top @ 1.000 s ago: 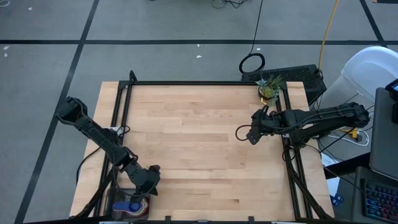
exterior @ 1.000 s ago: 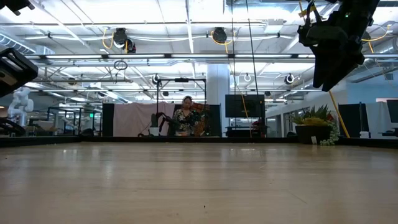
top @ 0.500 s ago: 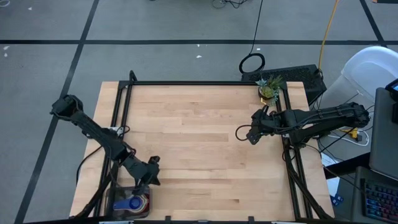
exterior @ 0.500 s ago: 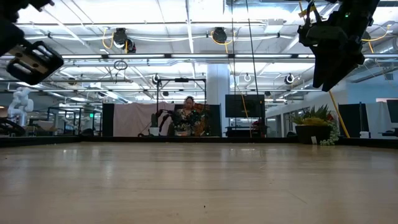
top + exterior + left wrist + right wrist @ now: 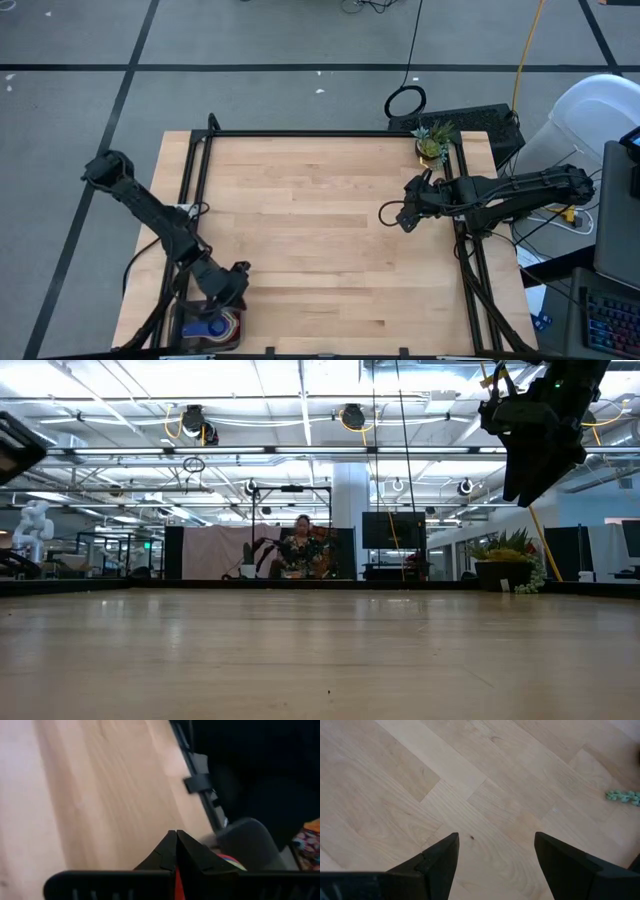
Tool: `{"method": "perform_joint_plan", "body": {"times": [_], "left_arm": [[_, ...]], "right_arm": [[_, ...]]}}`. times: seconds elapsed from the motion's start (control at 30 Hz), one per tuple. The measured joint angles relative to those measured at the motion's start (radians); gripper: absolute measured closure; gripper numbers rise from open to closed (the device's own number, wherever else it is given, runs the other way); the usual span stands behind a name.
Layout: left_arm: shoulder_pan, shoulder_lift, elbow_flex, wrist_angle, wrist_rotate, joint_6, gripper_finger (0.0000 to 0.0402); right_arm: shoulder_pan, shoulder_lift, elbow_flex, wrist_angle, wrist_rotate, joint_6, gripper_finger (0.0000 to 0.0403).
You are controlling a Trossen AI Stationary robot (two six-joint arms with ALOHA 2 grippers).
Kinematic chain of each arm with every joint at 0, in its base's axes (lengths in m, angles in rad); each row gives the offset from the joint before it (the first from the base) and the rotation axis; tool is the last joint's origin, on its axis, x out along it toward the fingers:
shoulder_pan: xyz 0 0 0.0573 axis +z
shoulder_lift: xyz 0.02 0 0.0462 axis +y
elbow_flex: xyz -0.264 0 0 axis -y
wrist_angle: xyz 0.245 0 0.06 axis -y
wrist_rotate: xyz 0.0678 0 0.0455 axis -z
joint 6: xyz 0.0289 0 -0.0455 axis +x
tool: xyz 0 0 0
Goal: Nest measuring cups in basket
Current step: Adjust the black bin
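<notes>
Left hand (image 5: 228, 292) pressed together above basket (image 5: 210, 326), nested cups (image 5: 218, 325) inside, right hand (image 5: 392, 215) spread

You have a pale, honey-toned wooden worktop (image 5: 320, 230) with lighter and darker plank stripes, framed by black rails (image 5: 330, 133). At its near left corner the dark grey basket (image 5: 190, 318) holds measuring cups (image 5: 215, 327) showing blue in the middle with red, yellow and purple rims around it. Both arms are black, as are the left gripper (image 5: 238, 296) and right gripper (image 5: 392, 217). A green and yellow potted succulent (image 5: 432, 141) sits at the far right corner. The floor beyond is grey with black lines.
</notes>
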Motion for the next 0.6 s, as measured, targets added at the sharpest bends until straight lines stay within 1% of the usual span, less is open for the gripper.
{"method": "perform_joint_plan", "body": {"times": [0.33, 0.47, 0.6], "left_arm": [[-0.142, -0.001, 0.002, 0.020, -0.003, -0.154, 0.0392], [-0.156, -0.002, 0.002, 0.019, -0.043, -0.160, 0.0392], [-0.146, -0.013, 0.002, 0.045, -0.066, -0.125, 0.0392]], "right_arm": [[0.000, 0.000, 0.000, 0.000, 0.000, 0.000, 0.0149], [0.000, 0.000, 0.000, 0.000, 0.000, -0.001, 0.0149], [0.000, 0.000, 0.000, 0.000, 0.000, -0.001, 0.0149]]}}
